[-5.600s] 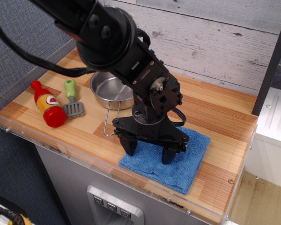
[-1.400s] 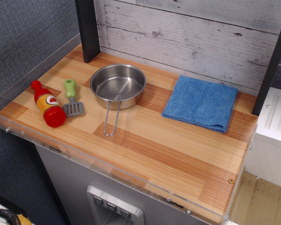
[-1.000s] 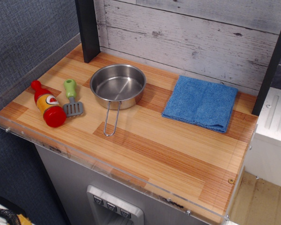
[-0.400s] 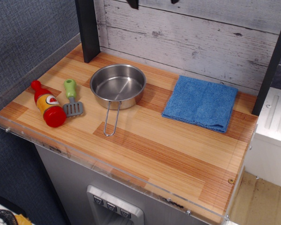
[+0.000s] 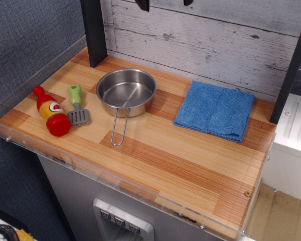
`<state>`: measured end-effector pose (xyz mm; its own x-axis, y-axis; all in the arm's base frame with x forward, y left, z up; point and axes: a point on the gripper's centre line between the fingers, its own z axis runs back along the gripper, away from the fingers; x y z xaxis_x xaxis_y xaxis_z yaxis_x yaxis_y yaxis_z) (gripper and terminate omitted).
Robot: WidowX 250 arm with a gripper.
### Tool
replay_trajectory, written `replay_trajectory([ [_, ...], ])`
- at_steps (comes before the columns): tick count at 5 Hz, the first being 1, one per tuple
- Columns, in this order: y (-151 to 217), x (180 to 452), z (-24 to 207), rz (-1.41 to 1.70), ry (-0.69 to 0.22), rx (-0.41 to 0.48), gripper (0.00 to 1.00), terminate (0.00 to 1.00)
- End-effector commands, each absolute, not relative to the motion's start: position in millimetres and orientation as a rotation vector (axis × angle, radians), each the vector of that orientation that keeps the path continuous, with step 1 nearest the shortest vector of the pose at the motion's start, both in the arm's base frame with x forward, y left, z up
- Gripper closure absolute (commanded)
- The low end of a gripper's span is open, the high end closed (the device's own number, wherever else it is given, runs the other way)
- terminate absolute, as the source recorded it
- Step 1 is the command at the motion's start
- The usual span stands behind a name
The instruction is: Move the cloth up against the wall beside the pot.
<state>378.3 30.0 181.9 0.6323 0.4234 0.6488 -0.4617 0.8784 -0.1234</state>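
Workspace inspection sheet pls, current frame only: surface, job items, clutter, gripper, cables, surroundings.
Surface: wooden counter, striped planks, clear acrylic lip along the front and left edges.
Job's things: blue cloth lies flat at the back right, far edge at the wall; pot sits to its left with a gap between them, empty, wire handle pointing to the front.
Clutter: red sauce bottle lying down and green-handled spatula, both front left, apart from the pot.
Gripper: gripper only as two dark fingertips at the top edge, spread apart, holding nothing.
Cables: nothing seen.
Surroundings: dark post at back left, blue-grey fabric panel on the left.
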Motion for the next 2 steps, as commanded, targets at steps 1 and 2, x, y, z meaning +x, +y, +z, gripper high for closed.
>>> replay_trajectory([
  [1, 29.5, 368.3, 190.6, 0.502, -0.753, 0.051, 0.0, 0.0],
  [2, 29.5, 368.3, 190.6, 0.502, -0.753, 0.051, 0.0, 1.0],
])
